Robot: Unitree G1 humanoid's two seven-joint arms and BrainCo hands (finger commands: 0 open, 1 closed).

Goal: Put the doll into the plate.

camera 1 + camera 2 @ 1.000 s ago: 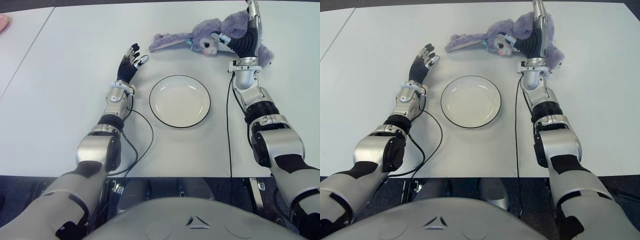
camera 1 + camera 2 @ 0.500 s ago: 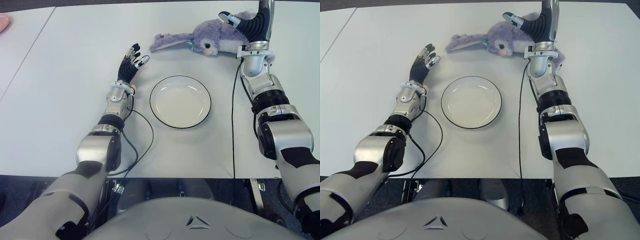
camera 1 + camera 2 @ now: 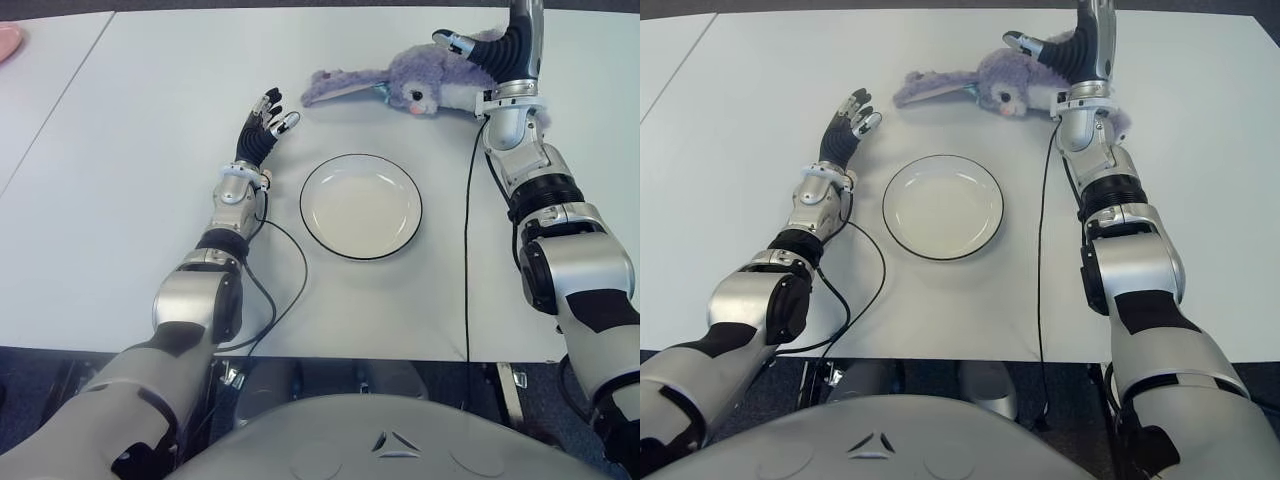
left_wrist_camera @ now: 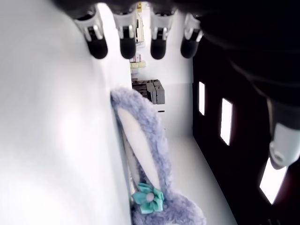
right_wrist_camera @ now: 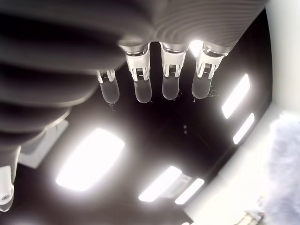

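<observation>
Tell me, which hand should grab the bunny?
Probably the right hand: it is open right at the purple bunny doll. The left hand is open too, but off beside the ears.

head eyes look down (stereo) on table (image 3: 120,150); wrist cameras close.

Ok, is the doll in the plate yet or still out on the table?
Out. The doll lies on the table beyond the empty plate, with the open right hand over its body, not gripping it.

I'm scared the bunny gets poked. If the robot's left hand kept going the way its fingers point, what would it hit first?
Probably the doll's long ear: the open left hand points toward it across bare table, though it might slip just past the tip.
</observation>
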